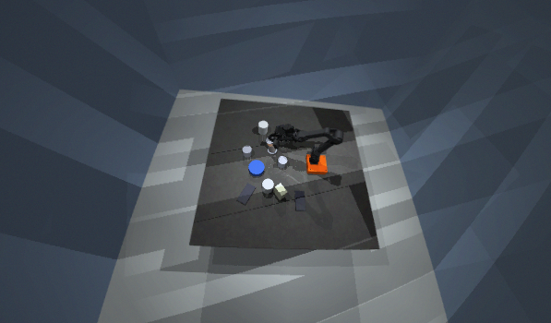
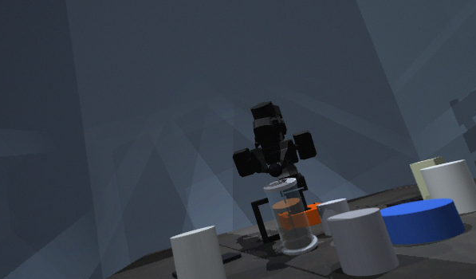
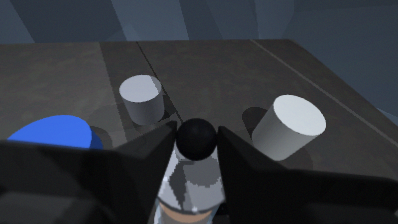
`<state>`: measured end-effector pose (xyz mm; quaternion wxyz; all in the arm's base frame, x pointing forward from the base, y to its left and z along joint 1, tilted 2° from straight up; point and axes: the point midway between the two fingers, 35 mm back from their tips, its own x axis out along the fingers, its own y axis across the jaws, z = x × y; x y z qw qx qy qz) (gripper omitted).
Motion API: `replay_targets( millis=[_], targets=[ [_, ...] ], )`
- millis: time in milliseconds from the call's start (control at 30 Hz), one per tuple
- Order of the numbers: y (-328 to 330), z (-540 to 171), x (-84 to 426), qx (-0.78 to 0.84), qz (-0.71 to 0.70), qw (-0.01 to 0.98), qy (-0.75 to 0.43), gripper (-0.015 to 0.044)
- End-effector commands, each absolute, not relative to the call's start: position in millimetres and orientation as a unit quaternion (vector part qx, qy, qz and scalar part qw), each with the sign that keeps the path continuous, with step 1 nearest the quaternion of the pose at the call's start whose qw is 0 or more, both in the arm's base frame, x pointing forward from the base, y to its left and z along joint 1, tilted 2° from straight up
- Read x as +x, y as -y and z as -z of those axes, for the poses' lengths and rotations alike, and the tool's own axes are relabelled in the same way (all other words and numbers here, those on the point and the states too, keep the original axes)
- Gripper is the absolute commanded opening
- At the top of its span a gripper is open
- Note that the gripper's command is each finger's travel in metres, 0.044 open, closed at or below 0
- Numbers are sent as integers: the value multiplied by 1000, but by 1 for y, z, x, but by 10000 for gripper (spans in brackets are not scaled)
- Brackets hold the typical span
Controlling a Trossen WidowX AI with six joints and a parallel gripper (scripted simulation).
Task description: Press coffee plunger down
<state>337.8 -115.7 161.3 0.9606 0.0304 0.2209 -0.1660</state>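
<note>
The black knob (image 3: 197, 139) of the plunger is clamped between the jaws of the gripper (image 3: 196, 141), just above the lid of the upright coffee press (image 2: 291, 217), ringed by white cylinders (image 2: 362, 241).

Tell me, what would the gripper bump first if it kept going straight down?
Probably the press's silver lid. The gripper is shut on the black plunger knob, which sits just above it.

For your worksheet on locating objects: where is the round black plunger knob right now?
In the wrist view the round black plunger knob sits centre frame, clamped in the gripper, directly above the clear glass coffee press, with white cylinders on either side.
</note>
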Motion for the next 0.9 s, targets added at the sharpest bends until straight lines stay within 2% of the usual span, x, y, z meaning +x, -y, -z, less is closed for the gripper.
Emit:
replay_targets(
  millis=[0, 267, 667, 867],
  targets=[
    [116, -161, 338, 30, 166, 961, -221, 117],
    [116, -161, 338, 30, 166, 961, -221, 117],
    [116, -161, 338, 30, 166, 961, -221, 432],
    [114, -174, 334, 30, 166, 960, -222, 440]
  ],
)
